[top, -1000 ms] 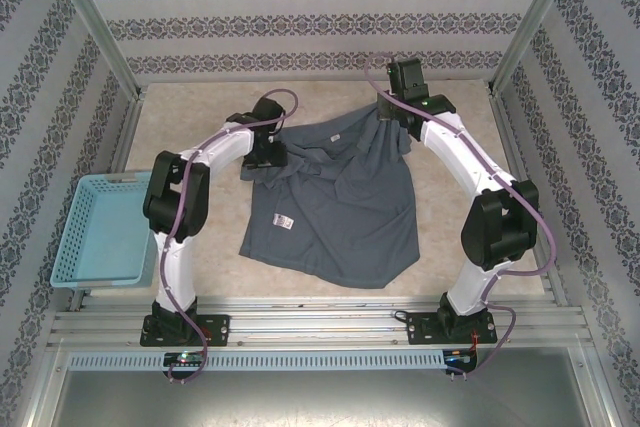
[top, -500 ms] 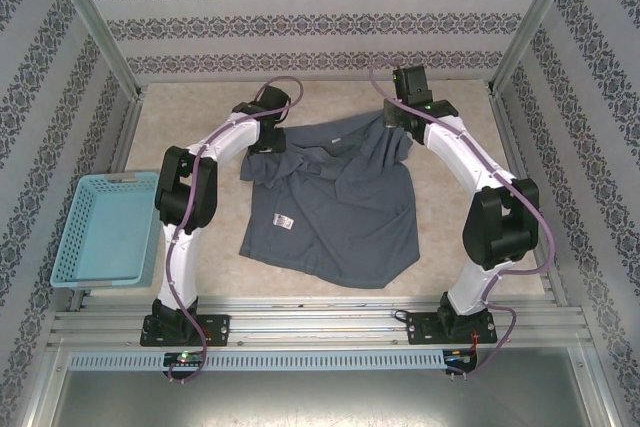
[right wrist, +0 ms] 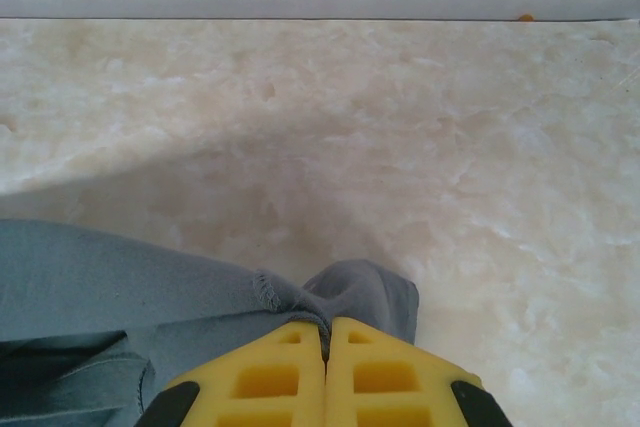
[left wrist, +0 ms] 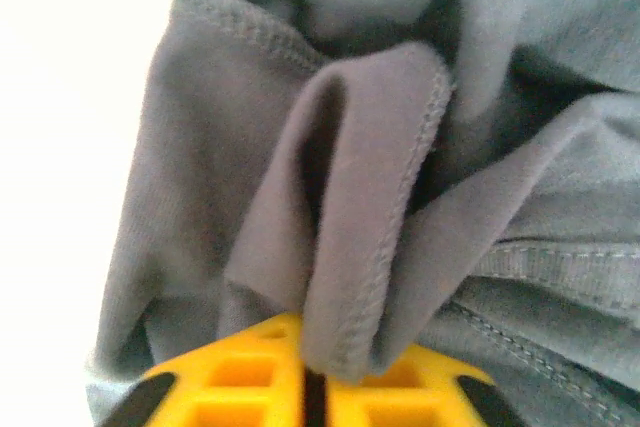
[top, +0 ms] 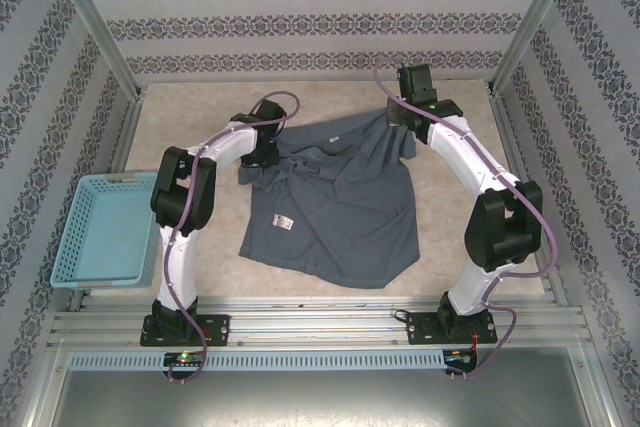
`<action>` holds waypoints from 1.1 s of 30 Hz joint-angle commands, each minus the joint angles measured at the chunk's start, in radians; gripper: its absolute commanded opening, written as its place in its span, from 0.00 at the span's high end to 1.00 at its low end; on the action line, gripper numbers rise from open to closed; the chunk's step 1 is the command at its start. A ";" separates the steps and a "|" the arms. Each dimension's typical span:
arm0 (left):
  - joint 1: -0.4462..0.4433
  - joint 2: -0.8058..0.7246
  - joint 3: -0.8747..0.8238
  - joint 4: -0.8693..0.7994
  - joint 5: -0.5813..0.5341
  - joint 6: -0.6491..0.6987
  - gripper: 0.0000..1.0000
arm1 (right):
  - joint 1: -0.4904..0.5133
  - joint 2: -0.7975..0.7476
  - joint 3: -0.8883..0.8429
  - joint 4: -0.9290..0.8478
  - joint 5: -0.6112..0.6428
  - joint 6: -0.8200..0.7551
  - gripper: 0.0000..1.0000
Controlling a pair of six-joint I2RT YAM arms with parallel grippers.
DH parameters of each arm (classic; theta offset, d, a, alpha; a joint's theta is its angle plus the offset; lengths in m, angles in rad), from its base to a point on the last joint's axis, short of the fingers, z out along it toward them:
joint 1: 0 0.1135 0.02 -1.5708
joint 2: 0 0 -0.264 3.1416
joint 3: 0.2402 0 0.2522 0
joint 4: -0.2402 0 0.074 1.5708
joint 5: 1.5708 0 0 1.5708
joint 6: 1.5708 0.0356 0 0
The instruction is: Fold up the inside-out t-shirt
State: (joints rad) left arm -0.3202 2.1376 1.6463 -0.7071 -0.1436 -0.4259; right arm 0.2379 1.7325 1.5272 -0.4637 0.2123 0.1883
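Marble-look tabletop [top: 498, 144]: the slate-grey t-shirt [top: 345, 212] lies rumpled at centre, white label [top: 283, 220] up. Wrist close-ups reveal the left hand [left wrist: 315, 382] clamped on a stitched hem fold, and the right hand [right wrist: 328, 332] clamped on its far edge.

A robot test cell in a lab, not a lived-in room. Patterned wallpaper [top: 300, 27] panels hang inside a bare aluminium frame [top: 92, 32], boxing in a marble-look surface [top: 190, 112]. Two white-and-black robot arms, the left arm [top: 178, 247] and the right arm [top: 462, 157], are bolted to slotted metal rails [top: 320, 325] at the near edge, with purple cables [top: 291, 99] looping along them.
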 commanded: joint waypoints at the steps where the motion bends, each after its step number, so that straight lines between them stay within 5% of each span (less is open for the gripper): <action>1: 0.010 -0.134 -0.029 -0.012 -0.047 0.015 0.99 | -0.010 -0.080 0.004 -0.011 0.045 0.006 1.00; 14: 0.010 -0.789 -0.222 0.006 0.036 0.035 1.00 | 0.021 -0.524 -0.071 -0.087 0.026 -0.020 1.00; 24: 0.010 -1.245 -0.167 0.036 0.159 0.017 1.00 | 0.063 -0.903 0.068 -0.163 -0.188 0.024 1.00; 29: 0.010 -1.354 -0.077 0.079 0.176 0.007 1.00 | 0.064 -0.930 0.205 -0.163 -0.240 0.046 1.00; 33: 0.009 -1.267 0.009 0.063 0.124 0.022 1.00 | 0.064 -0.837 0.293 -0.167 -0.188 0.026 1.00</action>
State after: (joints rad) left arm -0.3187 0.7933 1.6299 -0.6701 0.0185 -0.4072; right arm 0.2974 0.8101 1.7912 -0.6392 0.0010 0.2108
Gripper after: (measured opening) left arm 0.048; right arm 0.060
